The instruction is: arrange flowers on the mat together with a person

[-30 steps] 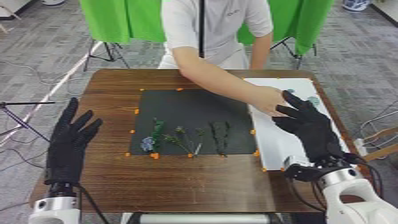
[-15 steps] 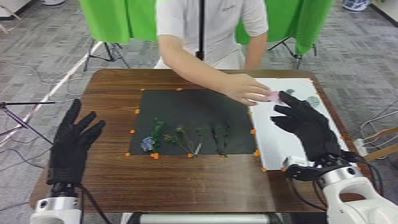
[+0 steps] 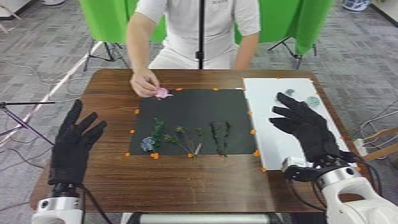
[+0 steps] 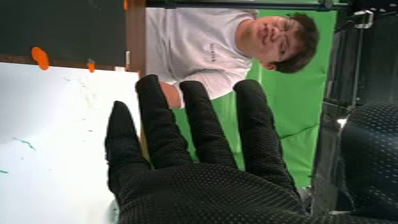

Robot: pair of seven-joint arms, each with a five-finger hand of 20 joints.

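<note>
Grey carpet (image 3: 31, 82) is surrounding the brown table (image 3: 111, 175), and a green curtain (image 3: 111, 22) is hanging well beyond the far side of the black mat (image 3: 191, 107). At the mat's far left corner, a person's hand (image 3: 144, 84) is pinching a pink flower (image 3: 162, 93) and partly covering it; whether its petals are touching the mat I am unable to tell. The dark stems (image 3: 219, 137) on the mat's near right part are almost merging with its black surface. Left of them, green sprigs (image 3: 182, 136) are lying, and a blue flower (image 3: 148, 144) is resting by the mat's near left corner.

My right hand (image 3: 306, 127), held out flat and grasping nothing, is hiding part of the white sheet (image 3: 264, 90) right of the mat; pale green pieces (image 3: 313, 101) are lying on its far part. In my wrist view, the frame is cutting off the mat. My left hand (image 3: 71, 155) is staying out of grip, fingers straight, left of the mat. Orange marks (image 3: 155, 156) are dotting the mat's edges, and brown wood is stretching along its left and near sides, leaving me room for moving.
</note>
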